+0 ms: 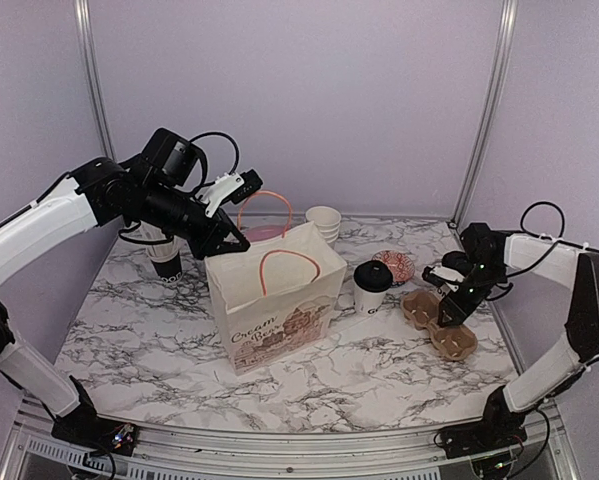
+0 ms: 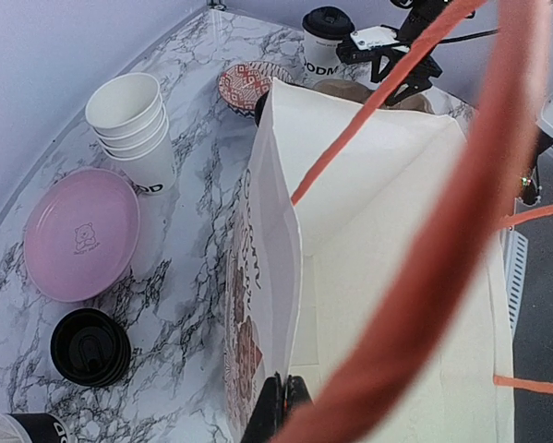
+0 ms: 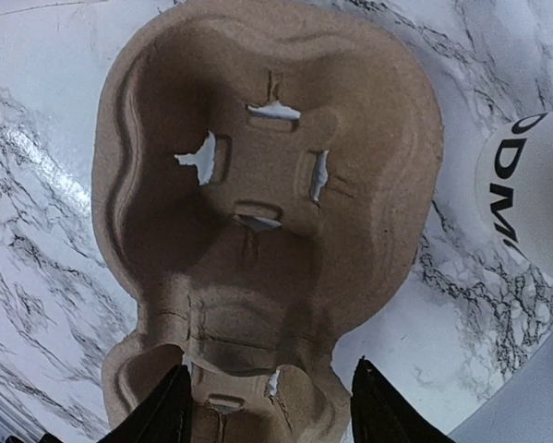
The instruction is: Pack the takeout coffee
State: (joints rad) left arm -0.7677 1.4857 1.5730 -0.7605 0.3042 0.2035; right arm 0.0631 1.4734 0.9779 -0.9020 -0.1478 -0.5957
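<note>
Jaws apart, the right gripper (image 3: 270, 369) straddles one end of the cup carrier (image 3: 267, 185), near the lidded coffee cup (image 1: 371, 287) standing on the tabletop (image 1: 149, 340); the jaws of the left gripper (image 2: 281, 383) are clamped on the rim of the paper bag (image 1: 279, 315).

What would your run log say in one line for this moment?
left hand: shut on paper bag rim | right hand: open over cardboard cup carrier | coffee cup: standing beside bag, not inside

Paper bag (image 1: 276, 300) stands open on marble table (image 1: 379, 360) — pink plate (image 2: 80, 235) just beside stacked lidless cups (image 2: 133, 129).
</note>
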